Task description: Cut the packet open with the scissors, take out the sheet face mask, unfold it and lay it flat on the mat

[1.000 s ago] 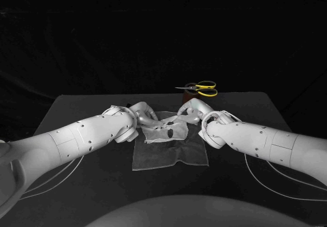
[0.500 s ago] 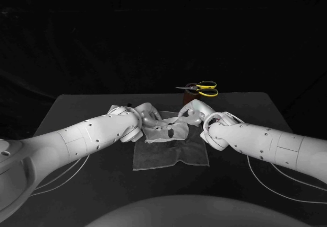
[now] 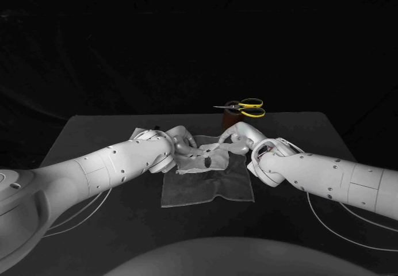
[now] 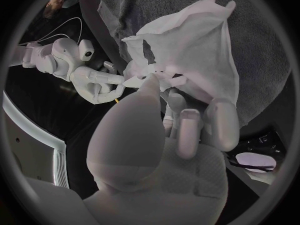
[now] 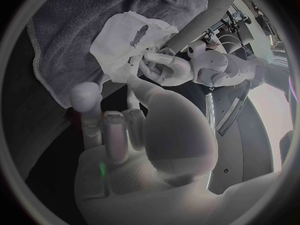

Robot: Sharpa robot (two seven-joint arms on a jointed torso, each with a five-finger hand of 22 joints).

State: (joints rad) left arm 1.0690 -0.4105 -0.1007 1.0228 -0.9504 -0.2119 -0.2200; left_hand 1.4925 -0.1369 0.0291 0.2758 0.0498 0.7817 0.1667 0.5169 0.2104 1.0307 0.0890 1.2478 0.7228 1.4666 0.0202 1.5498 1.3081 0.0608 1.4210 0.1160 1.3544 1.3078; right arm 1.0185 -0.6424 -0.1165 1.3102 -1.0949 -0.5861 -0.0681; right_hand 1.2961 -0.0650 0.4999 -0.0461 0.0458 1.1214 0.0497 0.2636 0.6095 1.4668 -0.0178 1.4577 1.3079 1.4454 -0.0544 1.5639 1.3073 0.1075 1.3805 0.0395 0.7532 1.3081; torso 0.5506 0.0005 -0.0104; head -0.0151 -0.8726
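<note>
Both left hand (image 3: 179,140) and right hand (image 3: 236,138) pinch mask (image 3: 200,163) (over mat (image 3: 207,190)).

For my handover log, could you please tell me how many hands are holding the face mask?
2. The left hand pinches the face mask on its left side, above the mat; the right hand pinches its right side.

Black table (image 3: 91,130) (dark cup (image 3: 227,120), far edge)

I read no legible text, label, brand, number or sign on the sheet face mask (image 3: 203,161), the scissors (image 3: 247,107) or the mat (image 3: 207,191).
</note>
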